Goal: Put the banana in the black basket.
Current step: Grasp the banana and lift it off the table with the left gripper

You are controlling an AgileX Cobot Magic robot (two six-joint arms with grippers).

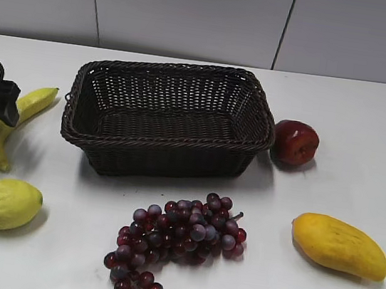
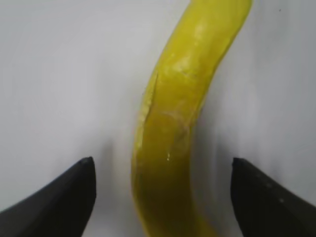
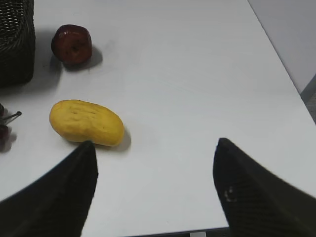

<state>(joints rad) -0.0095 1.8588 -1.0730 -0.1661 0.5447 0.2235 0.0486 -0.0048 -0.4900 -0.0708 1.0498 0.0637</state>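
Note:
The banana (image 1: 10, 123) lies on the white table at the far left, left of the black basket (image 1: 169, 118). My left gripper (image 1: 0, 109) hovers over the banana's middle. In the left wrist view the banana (image 2: 177, 118) runs between the two open fingers (image 2: 162, 170), which stand apart on either side without touching it. The basket is empty. My right gripper (image 3: 154, 158) is open and empty over bare table; it does not show in the exterior view. A corner of the basket (image 3: 16, 39) shows in the right wrist view.
A lemon (image 1: 3, 203) lies in front of the banana. A bunch of purple grapes (image 1: 175, 243) lies before the basket. A red apple (image 1: 295, 142) sits right of the basket, and a mango (image 1: 339, 245) at front right, also in the right wrist view (image 3: 86, 122).

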